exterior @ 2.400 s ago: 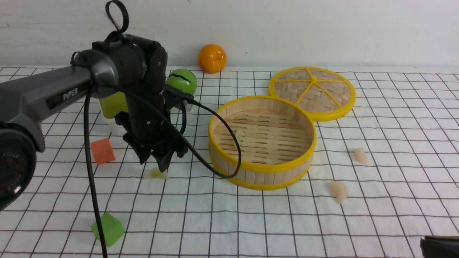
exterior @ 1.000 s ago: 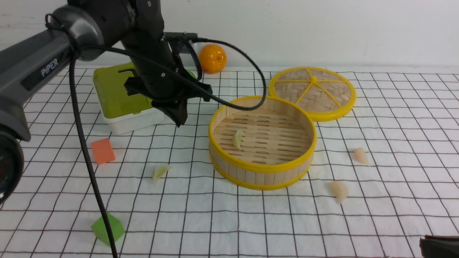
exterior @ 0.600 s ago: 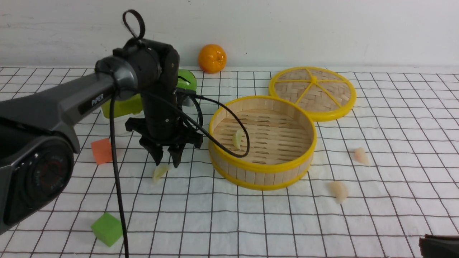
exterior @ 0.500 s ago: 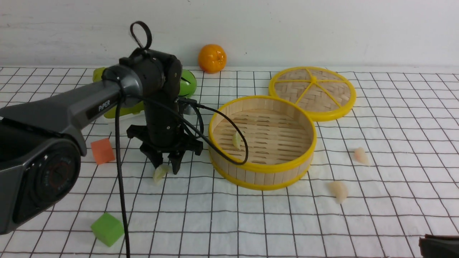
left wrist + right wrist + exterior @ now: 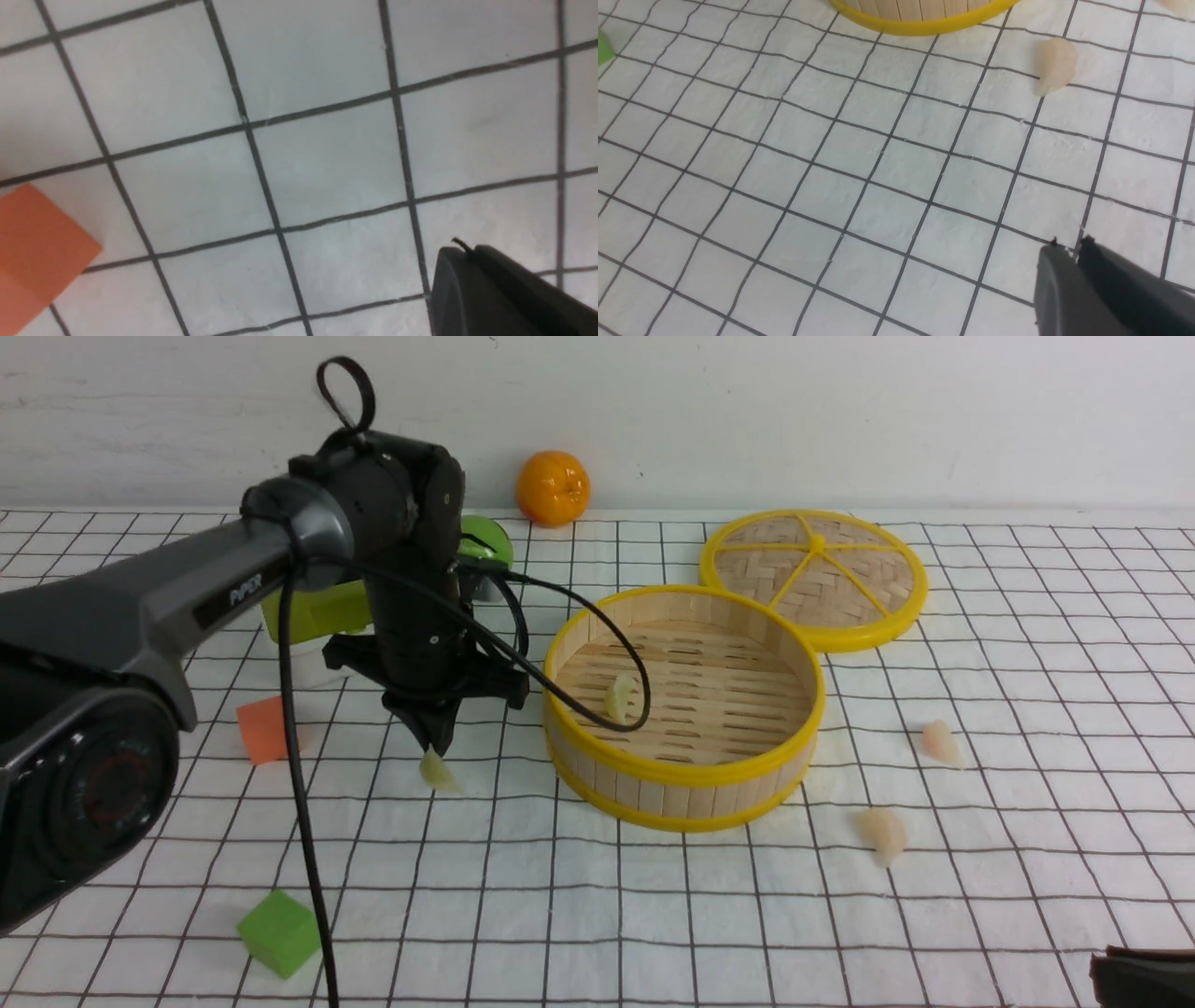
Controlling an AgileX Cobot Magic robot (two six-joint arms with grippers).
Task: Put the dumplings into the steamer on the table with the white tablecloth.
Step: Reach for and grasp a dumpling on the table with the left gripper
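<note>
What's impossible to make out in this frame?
- Front view: whether the green dumpling at the left gripper tips clears the cloth; too small.
- Left wrist view: dumpling out of frame, only the two shut fingers show.
- Front view: left arm hides most of the green box.
- Right gripper: front view's bottom edge cuts off all but a corner.

My dark grey, tapered-tube left arm (image 5: 121, 616) carries white PiPER lettering (image 5: 246, 590), a rounded black wrist housing (image 5: 392, 513), a round dark joint cap (image 5: 89, 793) with faint red print, and a trailing black cable (image 5: 297, 821).
</note>
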